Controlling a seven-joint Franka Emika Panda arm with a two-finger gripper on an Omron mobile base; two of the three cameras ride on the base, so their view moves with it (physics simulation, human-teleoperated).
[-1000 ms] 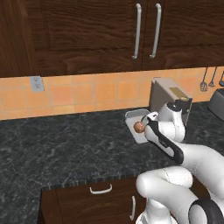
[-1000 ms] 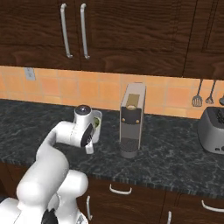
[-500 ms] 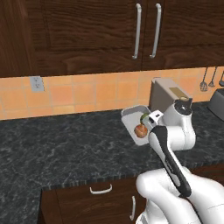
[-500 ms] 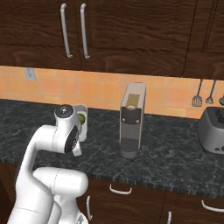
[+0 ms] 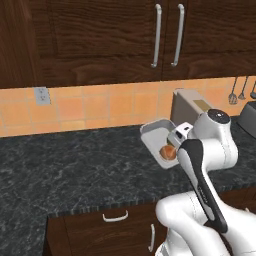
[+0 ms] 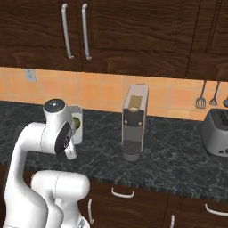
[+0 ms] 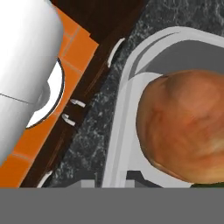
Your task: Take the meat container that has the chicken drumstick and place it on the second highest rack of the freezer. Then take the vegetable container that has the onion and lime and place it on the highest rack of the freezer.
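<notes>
Our gripper is holding the vegetable container (image 5: 152, 131) over the dark marbled counter, with the onion (image 5: 168, 152) and lime (image 6: 76, 121) inside. We are judging this the second step, next needing to carry it to the freezer's highest rack

A coffee machine (image 6: 133, 121) stands on the dark speckled bench (image 6: 178, 160), a toaster (image 6: 216, 132) well to its right, utensils (image 6: 201, 96) hanging on the orange tiles

Glossy white rounded arm (image 5: 207, 150) links with dark joint bands and a grey-capped elbow.
</notes>
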